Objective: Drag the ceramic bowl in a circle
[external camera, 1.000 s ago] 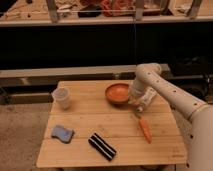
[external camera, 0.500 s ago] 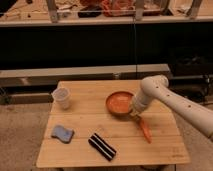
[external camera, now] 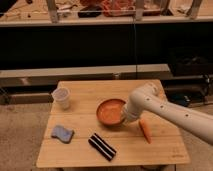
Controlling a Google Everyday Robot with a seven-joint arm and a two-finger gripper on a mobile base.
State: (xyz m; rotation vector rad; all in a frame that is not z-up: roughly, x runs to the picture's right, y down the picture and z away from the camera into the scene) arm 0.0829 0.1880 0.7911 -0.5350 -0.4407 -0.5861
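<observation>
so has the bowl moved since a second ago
Yes. The bowl has slid toward the table's front and a little left, away from the back edge. It now lies left of the carrot, with the gripper at its right rim.

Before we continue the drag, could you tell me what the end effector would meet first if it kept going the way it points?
Probably the ceramic bowl: the end effector reaches down-left at its right rim.

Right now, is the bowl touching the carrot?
Apart. The camera view shows bare table between the bowl and the carrot; the end effector sits at the bowl's right rim.
</observation>
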